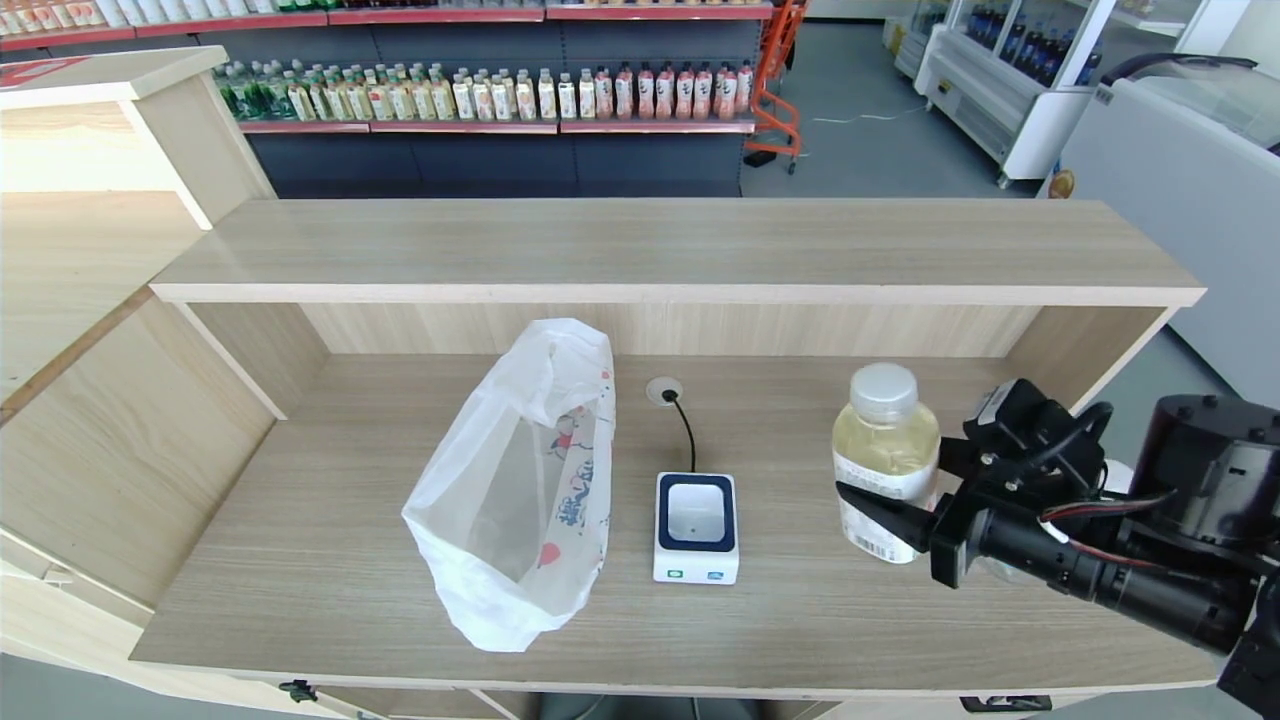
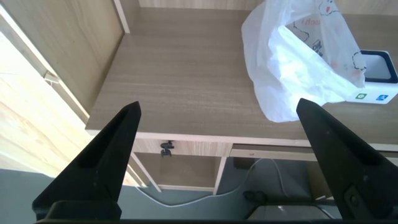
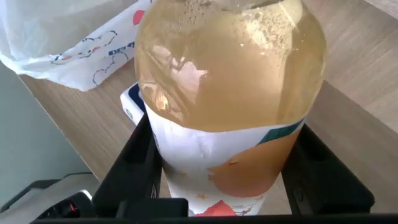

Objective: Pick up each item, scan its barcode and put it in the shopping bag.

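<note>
Now the right pincer (image 1: 885, 505) clamps both sides of the upright bottle (image 1: 885, 440) above the table (image 1: 300, 560), while the left pincer (image 2: 219, 104) gapes wide, holding nothing.

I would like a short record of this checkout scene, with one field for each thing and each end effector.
item: clear plastic bottle of pale yellow drink, upright
right end effector: shut on the bottle
left end effector: open, by the front edge of the pale wooden counter
scanner: white square barcode scanner, mid-counter
bag: white plastic shopping bag, open, left of the scanner
</note>
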Robot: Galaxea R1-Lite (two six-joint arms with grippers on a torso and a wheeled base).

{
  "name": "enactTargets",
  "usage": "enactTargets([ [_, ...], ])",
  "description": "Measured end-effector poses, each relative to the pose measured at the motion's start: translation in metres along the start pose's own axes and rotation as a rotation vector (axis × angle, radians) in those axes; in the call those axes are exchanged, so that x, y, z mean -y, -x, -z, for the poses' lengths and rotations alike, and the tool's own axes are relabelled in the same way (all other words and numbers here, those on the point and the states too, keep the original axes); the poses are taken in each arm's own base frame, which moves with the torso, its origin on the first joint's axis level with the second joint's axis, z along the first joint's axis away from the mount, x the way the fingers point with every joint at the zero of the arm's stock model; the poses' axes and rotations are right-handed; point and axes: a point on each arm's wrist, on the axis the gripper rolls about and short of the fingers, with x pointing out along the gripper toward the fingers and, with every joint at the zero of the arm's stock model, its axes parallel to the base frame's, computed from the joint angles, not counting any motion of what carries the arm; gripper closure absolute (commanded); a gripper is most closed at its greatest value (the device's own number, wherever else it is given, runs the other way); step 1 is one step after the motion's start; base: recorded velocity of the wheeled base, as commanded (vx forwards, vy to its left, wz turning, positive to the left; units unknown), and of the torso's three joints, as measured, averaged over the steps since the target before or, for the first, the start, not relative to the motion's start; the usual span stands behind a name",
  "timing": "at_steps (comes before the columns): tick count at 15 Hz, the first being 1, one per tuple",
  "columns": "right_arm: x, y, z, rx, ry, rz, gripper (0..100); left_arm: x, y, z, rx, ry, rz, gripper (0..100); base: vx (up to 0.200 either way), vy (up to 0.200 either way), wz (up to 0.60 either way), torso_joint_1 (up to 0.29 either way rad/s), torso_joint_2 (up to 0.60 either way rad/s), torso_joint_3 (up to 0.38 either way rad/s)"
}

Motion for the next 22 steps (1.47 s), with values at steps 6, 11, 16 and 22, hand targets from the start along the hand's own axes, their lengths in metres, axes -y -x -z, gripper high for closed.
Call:
enactTargets([
  [6,0.019,0.001,-0.013,0.165,0.337,0.119,100,0.000,0.000,0.000,0.000,0.000,0.000,0,0.000,0.000,0.00,0.000,0.00,0.000],
  [11,0.021,-0.008,-0.009,0.204,0.504,0.126,100,0.000,0.000,0.000,0.000,0.000,0.000,0,0.000,0.000,0.00,0.000,0.00,0.000],
  [16,0.020,0.002,-0.003,0.171,0.535,0.128,100,0.000,0.000,0.000,0.000,-0.002,0.001,0,0.000,0.000,0.00,0.000,0.00,0.000],
  [22,0.019,0.002,0.000,0.159,0.508,0.120,100,0.000,0.000,0.000,0.000,0.002,-0.001,0,0.000,0.167,0.00,0.001,0.00,0.004],
])
